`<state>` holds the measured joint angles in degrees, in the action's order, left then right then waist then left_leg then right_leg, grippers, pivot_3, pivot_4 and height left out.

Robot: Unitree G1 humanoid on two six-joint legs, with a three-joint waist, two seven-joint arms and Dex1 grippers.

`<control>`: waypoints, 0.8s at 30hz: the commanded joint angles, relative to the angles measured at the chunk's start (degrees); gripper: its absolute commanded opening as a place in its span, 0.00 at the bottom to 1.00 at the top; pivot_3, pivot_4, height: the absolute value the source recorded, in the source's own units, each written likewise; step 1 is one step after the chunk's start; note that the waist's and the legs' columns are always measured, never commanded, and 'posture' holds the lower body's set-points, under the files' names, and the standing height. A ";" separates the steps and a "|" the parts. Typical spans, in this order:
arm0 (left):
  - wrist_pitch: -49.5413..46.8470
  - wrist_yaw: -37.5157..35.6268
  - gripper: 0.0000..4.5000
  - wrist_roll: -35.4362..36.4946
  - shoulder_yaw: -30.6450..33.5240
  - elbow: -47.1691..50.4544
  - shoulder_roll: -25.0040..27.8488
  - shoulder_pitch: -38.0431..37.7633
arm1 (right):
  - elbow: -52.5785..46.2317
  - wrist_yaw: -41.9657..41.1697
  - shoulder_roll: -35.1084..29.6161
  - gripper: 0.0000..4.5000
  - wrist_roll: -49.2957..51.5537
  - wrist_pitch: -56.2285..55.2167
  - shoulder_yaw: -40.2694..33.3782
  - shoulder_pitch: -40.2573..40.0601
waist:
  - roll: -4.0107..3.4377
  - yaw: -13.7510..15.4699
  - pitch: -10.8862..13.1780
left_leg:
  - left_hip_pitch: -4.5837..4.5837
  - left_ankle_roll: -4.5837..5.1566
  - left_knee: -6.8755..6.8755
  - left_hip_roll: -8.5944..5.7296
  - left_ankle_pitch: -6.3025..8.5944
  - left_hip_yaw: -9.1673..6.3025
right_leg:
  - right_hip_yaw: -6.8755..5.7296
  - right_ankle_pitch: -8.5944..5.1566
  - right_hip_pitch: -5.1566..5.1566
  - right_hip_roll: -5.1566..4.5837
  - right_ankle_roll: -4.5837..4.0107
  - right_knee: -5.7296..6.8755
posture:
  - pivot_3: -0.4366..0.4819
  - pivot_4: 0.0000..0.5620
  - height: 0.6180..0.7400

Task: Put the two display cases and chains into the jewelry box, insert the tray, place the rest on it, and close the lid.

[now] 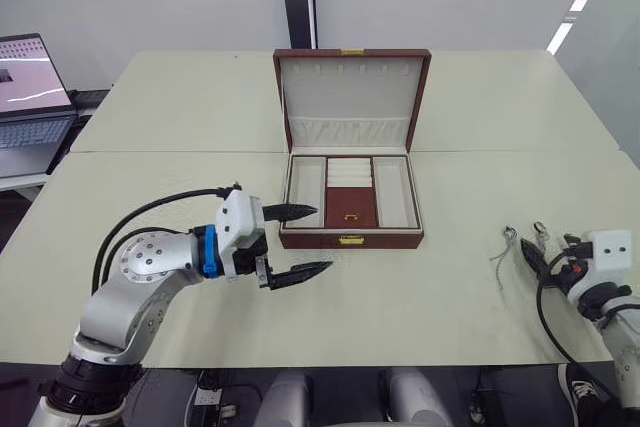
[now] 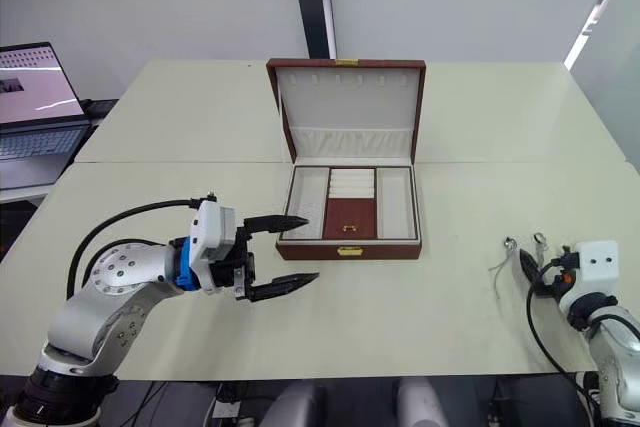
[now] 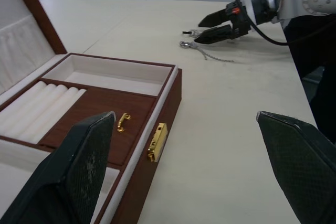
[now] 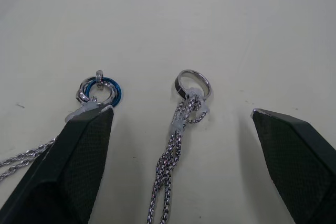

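Already tray'd, jewelry box (image 1: pixel 350 205) sits lid-up mid counter (image 1: pixel 160 127), left end effector (image 1: pixel 296 243) gaping beside it, right end effector (image 4: pixel 181 145) spread over two chains (image 4: pixel 173 145) nr right edge — chains & lid left.

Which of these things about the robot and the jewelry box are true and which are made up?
1. The jewelry box has its lid shut. False: the lid stands open.
2. Two chains lie on the table by the right gripper. True: one chain ends in a silver ring, the other has a blue ring.
3. The left gripper is holding a chain. False: it is open and empty, near the front left corner of the box.
4. The right gripper is open, with a chain between its fingers. True.
5. A laptop sits on the robot's right. False: it is on the left.
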<state>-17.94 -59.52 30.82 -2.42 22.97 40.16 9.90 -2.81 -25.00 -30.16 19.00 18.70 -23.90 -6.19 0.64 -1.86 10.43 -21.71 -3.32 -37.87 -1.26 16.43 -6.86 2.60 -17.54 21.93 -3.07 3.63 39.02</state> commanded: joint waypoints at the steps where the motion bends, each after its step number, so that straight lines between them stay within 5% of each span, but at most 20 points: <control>1: 1.94 -0.64 1.00 -0.50 0.03 1.85 -0.41 0.28 | 0.28 0.52 0.01 0.99 -0.76 -1.15 -0.37 0.17 | 0.00 -0.02 0.00 | 0.01 0.00 0.00 0.01 0.00 -0.01 | 0.00 0.00 0.00 0.00 0.00 0.00 | 0.48 0.27 1.00; 5: 2.46 -0.02 1.00 -0.89 0.23 1.32 -1.12 0.54 | 1.39 0.84 0.09 0.95 -1.58 -1.48 0.49 -0.09 | 0.00 -0.03 0.00 | 0.05 0.00 -0.01 0.00 0.00 -0.01 | -0.01 0.00 -0.08 0.00 0.00 -0.01 | 0.48 0.27 1.00; 14: 2.58 0.92 1.00 -1.11 0.49 1.87 -2.26 0.48 | 1.83 -0.36 0.28 0.40 -0.80 -1.36 0.97 -0.51 | 0.01 0.03 0.00 | 0.46 0.04 0.01 -0.02 0.03 -0.04 | -0.03 -0.01 -0.56 -0.01 0.00 -0.11 | 0.48 0.27 1.00; 24: 3.15 1.61 1.00 -2.09 -0.06 1.06 -3.38 1.18 | 2.99 -0.39 0.44 0.01 -0.33 -1.98 -0.36 -0.55 | 0.01 0.04 0.00 | 0.52 0.06 0.03 -0.01 0.03 -0.04 | -0.03 -0.01 -0.60 -0.01 0.00 -0.11 | 0.48 0.27 1.00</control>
<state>-15.79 -58.10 28.73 -2.76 22.91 37.16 10.33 -0.78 -25.83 -29.96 18.50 16.48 -23.11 -5.98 0.66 -1.82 10.42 -21.20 -3.26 -37.85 -1.28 16.46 -6.89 2.58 -17.55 21.33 -3.08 3.63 38.91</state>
